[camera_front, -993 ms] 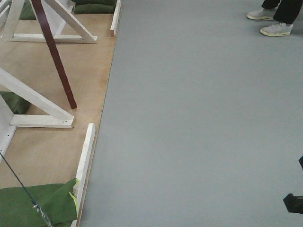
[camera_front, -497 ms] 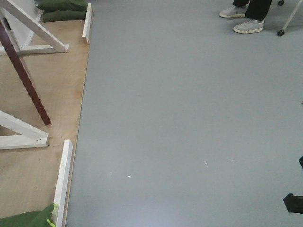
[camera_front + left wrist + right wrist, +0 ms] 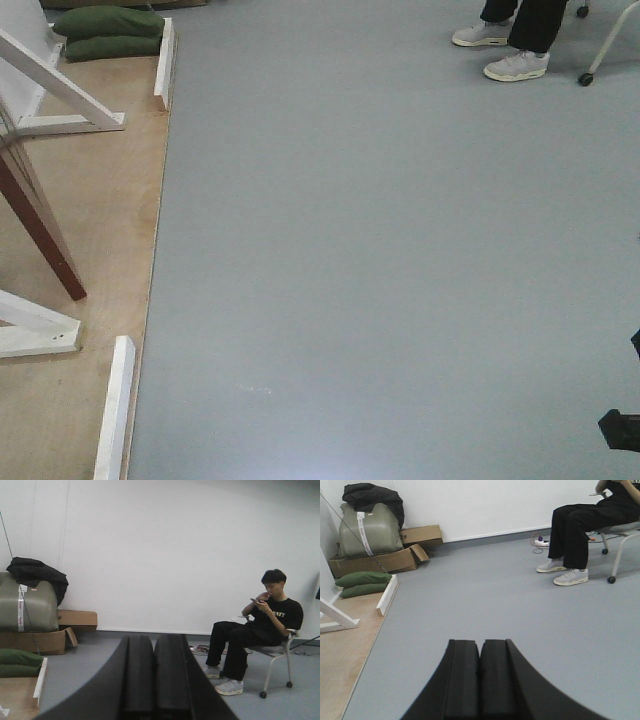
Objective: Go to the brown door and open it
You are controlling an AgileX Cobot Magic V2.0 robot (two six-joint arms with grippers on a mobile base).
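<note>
The brown door (image 3: 42, 232) shows only as a narrow reddish-brown edge at the far left of the front view, leaning over a plywood platform (image 3: 95, 200). Its handle is out of view. White-painted braces (image 3: 60, 85) stand around it. In the left wrist view my left gripper (image 3: 153, 638) is shut with nothing between its black pads, pointing across the room toward the far wall. My right gripper (image 3: 480, 641) is also shut and empty, held over the grey floor. Neither gripper is near the door.
A person (image 3: 260, 625) sits on a chair (image 3: 280, 665) at the right, shoes (image 3: 515, 65) on the grey floor. Green bags (image 3: 105, 30), cardboard boxes (image 3: 385, 557) and a large grey-green bundle (image 3: 370, 530) lie at the back left. White boards (image 3: 112, 415) edge the platform.
In the front view the door, platform and braces have slid left and downward. The green bag at the lower left has dropped out of view. The shoes have shifted left.
</note>
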